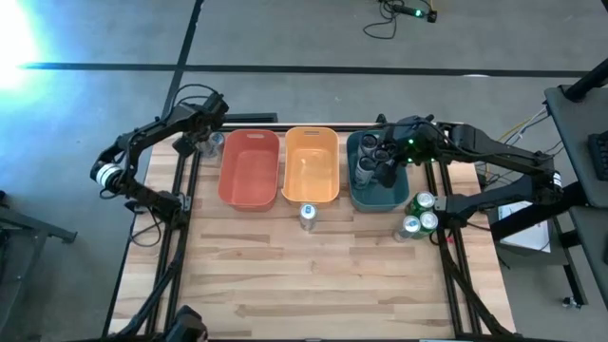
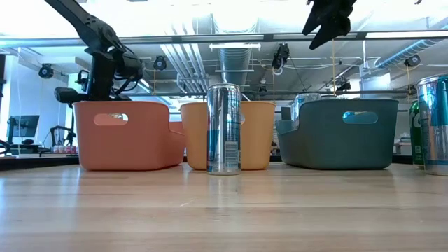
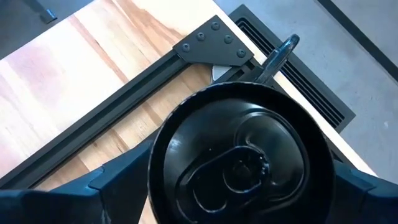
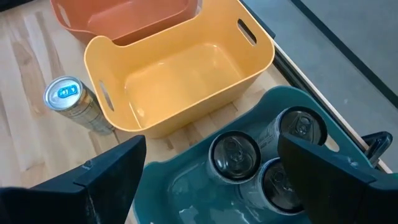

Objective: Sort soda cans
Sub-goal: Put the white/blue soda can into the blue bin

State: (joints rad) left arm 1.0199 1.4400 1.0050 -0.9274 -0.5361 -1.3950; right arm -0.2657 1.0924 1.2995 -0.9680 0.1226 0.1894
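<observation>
Three plastic bins stand side by side across the far half of the wooden table [image 1: 313, 275]: a red bin [image 1: 249, 168], an orange bin [image 1: 311, 164] and a teal bin [image 1: 378, 176]. From above, the red and orange bins look bare inside. The teal bin holds three dark-topped cans [image 4: 235, 153], packed close and upright, as the right wrist view shows.

One blue-and-silver can [image 1: 307, 216] stands alone on the table just in front of the orange bin, upright and clear of it. In the low view this can [image 2: 224, 129] blocks the middle of the orange bin behind it. Two green cans [image 1: 419, 215] and a blue-and-silver one cluster at the table's right edge, just in front of the teal bin's near corner and beside the right arm's base.

The left gripper [image 1: 205, 142] sits at the table's far left corner, beside the red bin, the arm bent back on itself along the left edge. Its fingers are closed around a dark can [image 3: 239, 155] — the can's top fills the left wrist view, with the table's corner bracket just beyond it.

The right gripper [image 1: 388, 157] hangs above the teal bin, the arm reaching in from the right side. Its fingers [image 4: 112, 177] are spread wide — nothing between them, the bin's cans showing below the gap.

Counted: three bins; eight cans in view.
</observation>
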